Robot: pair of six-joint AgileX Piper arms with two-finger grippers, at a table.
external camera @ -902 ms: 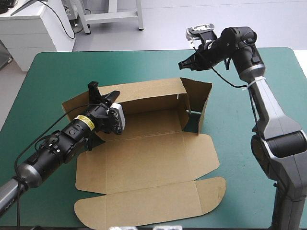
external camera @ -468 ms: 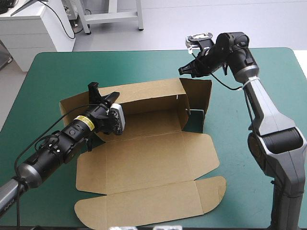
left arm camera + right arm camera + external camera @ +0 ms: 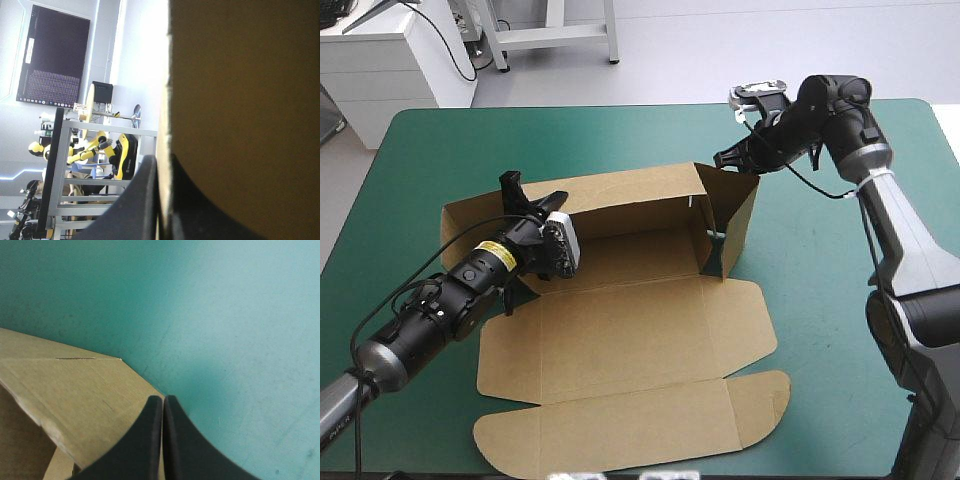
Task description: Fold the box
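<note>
Brown box [image 3: 630, 330], cut board mid-table, far and side walls raised, lid and flaps flat toward near edge

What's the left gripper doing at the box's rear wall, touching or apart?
Touching. In the left wrist view the left gripper is all but shut, and the edge of the box wall runs up between its jaws, pinched there.

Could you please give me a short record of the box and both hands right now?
box: brown, partly folded, on teal-green cover
back wall: raised
right wall: raised
lid: flat, toward the table's near edge
left hand: shut on the back wall's top edge
right hand: shut on the right wall's top corner
</note>
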